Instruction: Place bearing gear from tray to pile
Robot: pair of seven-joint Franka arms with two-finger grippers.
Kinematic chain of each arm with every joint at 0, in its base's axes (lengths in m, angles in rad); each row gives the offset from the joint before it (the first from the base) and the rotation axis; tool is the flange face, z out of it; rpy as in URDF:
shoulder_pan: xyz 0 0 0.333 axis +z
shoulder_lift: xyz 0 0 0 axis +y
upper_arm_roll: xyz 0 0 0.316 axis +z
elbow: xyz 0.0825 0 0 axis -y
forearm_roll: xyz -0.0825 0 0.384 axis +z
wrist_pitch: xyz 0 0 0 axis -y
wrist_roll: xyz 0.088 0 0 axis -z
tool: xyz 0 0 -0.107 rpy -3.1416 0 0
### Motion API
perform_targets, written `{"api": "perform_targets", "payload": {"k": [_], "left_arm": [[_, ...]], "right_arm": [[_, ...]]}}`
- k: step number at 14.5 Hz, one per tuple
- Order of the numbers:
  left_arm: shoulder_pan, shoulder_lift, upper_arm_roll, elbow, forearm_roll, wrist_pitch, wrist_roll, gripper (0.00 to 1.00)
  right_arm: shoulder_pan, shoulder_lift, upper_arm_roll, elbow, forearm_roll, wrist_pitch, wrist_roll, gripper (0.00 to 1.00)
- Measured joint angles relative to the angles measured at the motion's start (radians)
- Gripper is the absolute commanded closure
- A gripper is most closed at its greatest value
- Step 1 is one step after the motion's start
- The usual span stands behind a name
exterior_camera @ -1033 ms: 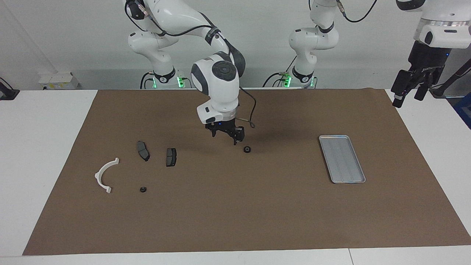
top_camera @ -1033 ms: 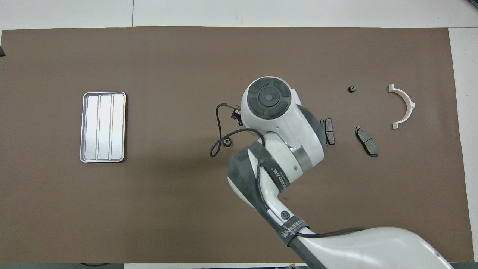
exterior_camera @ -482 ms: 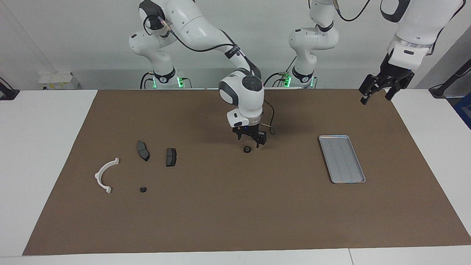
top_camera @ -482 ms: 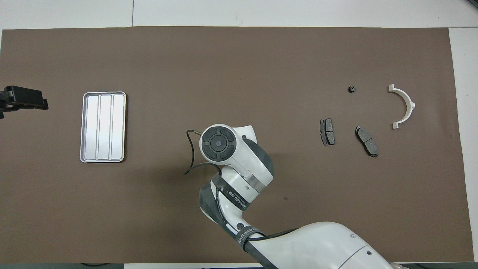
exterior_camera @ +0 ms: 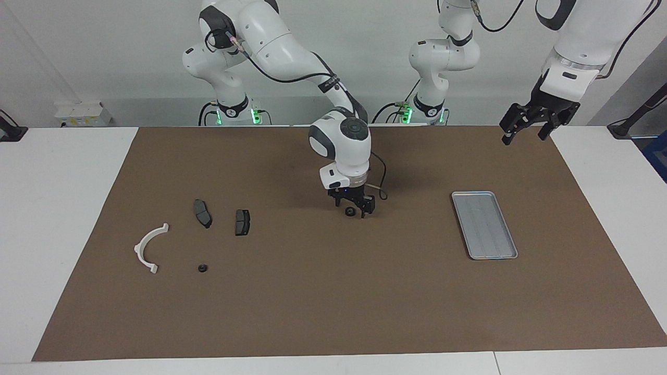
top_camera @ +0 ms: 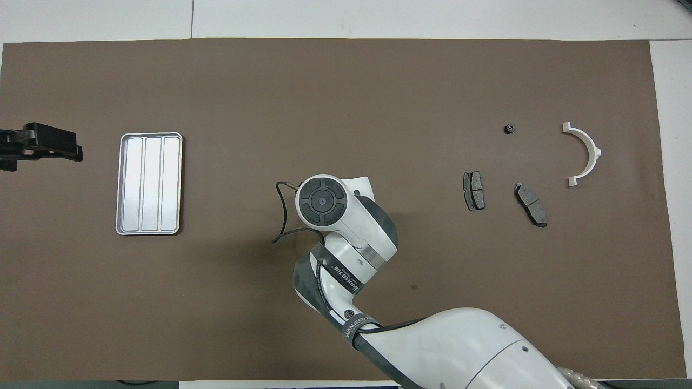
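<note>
Waiting over mat (exterior_camera: 333,302) edge at left arm's end: left pincer (exterior_camera: 522,126), spread, empty. Lowered at mid-table (exterior_camera: 62,208): right pincer (exterior_camera: 351,207), released, fingers straddling gear (exterior_camera: 350,210). Gear lying on mat between tray (exterior_camera: 484,224) and pile (exterior_camera: 242,222), not in tray. Farther out: bracket (exterior_camera: 151,248), second small gear (exterior_camera: 202,268). Risks: off-centre closing, gear squirting sideways; weak pinch, dropping short of pile.
</note>
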Motion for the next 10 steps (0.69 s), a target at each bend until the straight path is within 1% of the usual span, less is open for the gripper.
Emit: {"api": "perform_targets", "payload": {"k": [1, 2, 6, 9, 10], "left_arm": [[-0.012, 0.007, -0.002, 0.002, 0.000, -0.002, 0.000, 0.00], [-0.025, 0.013, -0.002, 0.002, 0.000, -0.008, 0.000, 0.00], [-0.044, 0.025, -0.004, 0.002, 0.000, -0.062, 0.000, 0.00], [-0.045, 0.025, -0.004, 0.002, 0.000, -0.060, 0.002, 0.00], [-0.051, 0.025, -0.005, 0.002, 0.000, -0.048, 0.003, 0.00]], "right_arm": [[0.000, 0.002, 0.000, -0.001, 0.000, 0.001, 0.000, 0.74], [-0.001, 0.003, 0.000, -0.001, -0.001, 0.001, 0.000, 1.00], [-0.001, 0.000, 0.000, 0.007, -0.001, 0.007, 0.000, 1.00], [-0.001, 0.000, 0.000, 0.013, -0.003, -0.005, 0.000, 1.00], [-0.003, 0.000, -0.003, 0.023, -0.019, -0.032, -0.001, 1.00]]}}
